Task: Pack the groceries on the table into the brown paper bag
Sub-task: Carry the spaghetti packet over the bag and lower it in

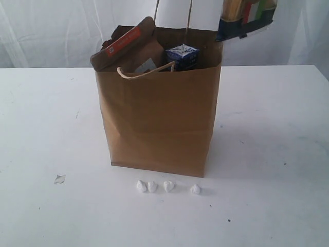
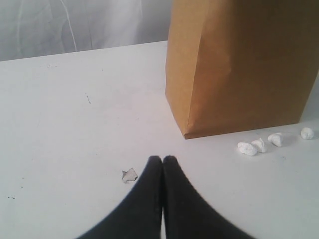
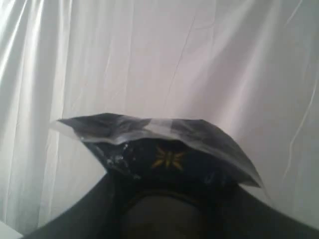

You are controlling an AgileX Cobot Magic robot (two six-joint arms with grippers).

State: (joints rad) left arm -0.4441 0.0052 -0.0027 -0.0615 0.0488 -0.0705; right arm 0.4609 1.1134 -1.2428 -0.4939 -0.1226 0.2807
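Nearest, in front of the brown paper bag (image 1: 159,123): four white crumbs (image 1: 152,186) in a row on the table (image 1: 41,128). They sit just off the bag's front bottom edge, not touching it. A small greyish scrap (image 1: 59,179) lies further out, off the bag's front-left corner.

Left gripper (image 2: 162,159): jaws pressed together with nothing between them. Its tips are well above the table and apart from the bag, whose corner stands beyond the tips. It does not show in the exterior view.

The bag stands upright on the table with its mouth open and the near handle (image 1: 146,72) flopped over the front rim. Inside it:
- Brown-orange foil pouch (image 1: 126,49) leans at the bag's left side, top sticking out above the rim.
- Small blue-white carton (image 1: 182,54) sits to the pouch's right, top showing at rim level.
- Anything deeper in the bag is hidden.

Farthest and highest: spaghetti packet (image 1: 247,15), in the air and tilted, over the bag's right rear corner. Can't tell whether its low corner touches the rim.

Right gripper (image 3: 169,199) is clamped on the packet. In the right wrist view the crimped end sticks out past the dark fingers (image 3: 89,214), one on either side. White curtain (image 3: 149,59) hangs behind.
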